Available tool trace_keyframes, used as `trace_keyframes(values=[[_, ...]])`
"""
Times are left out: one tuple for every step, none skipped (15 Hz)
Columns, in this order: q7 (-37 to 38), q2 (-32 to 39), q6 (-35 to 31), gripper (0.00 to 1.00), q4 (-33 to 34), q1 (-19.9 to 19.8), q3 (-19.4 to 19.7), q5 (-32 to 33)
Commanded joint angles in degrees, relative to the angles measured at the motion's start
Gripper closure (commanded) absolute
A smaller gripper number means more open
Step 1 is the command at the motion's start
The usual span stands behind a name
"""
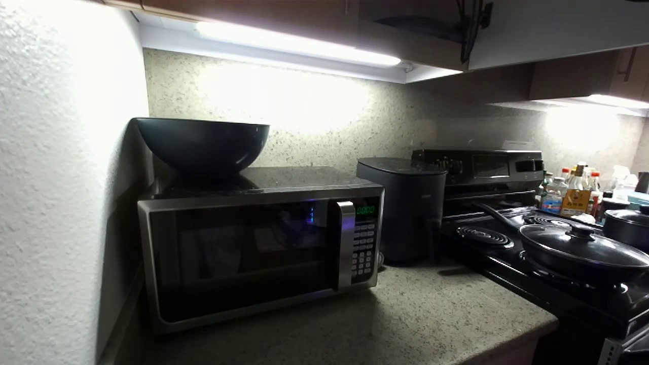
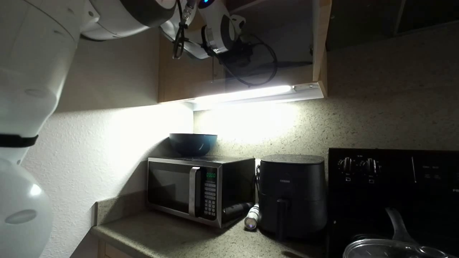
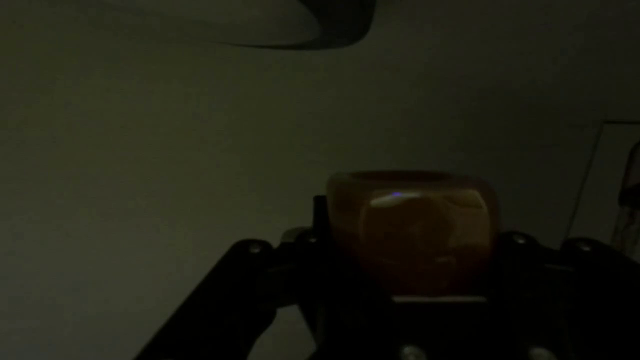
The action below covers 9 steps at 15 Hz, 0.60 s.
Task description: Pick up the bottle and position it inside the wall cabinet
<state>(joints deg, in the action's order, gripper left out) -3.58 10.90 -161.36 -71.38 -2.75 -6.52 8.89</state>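
Blk two-finger claw [image 3: 412, 236] is clenched on shiny, rounded, reddish-brn bottle [image 3: 417, 217], held from both sides; wrist view v. dark. In an exterior view, far end of white jointed arm [image 2: 107, 21] is at open, boxy, beige wood-look wall cabinet [image 2: 294, 74]; can't tell if bottle's inside.

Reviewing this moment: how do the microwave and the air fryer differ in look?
The microwave is boxy and wide; the air fryer is rounded and narrower. The microwave is silver and black with a lit green display; the air fryer looks black. Both stand on the countertop.
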Motion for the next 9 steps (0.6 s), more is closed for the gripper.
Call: trace_keyframes(values=[[0.82,-1.63,3.15,0.68,-1.88,-0.16,0.22,-0.29],[1.82,-2.34,5.27,0.68,-2.96,0.05,0.79,0.85],[2.33,-2.91,7.18,0.68,-3.75,0.07,1.01,1.16],[2.84,-3.48,9.09,0.68,-4.91,0.06,1.23,1.41],[2.69,-3.93,10.89,0.68,-5.73,-0.11,1.14,0.65],[2.77,-4.32,12.37,0.68,-6.72,-0.25,1.17,0.02],[2.91,-4.62,13.46,0.68,-7.40,-0.37,1.20,-0.46],[3.29,-4.87,13.24,0.68,-7.55,-0.41,1.26,-0.63],[3.58,-5.10,13.20,0.68,-7.79,-0.51,1.19,-1.09]])
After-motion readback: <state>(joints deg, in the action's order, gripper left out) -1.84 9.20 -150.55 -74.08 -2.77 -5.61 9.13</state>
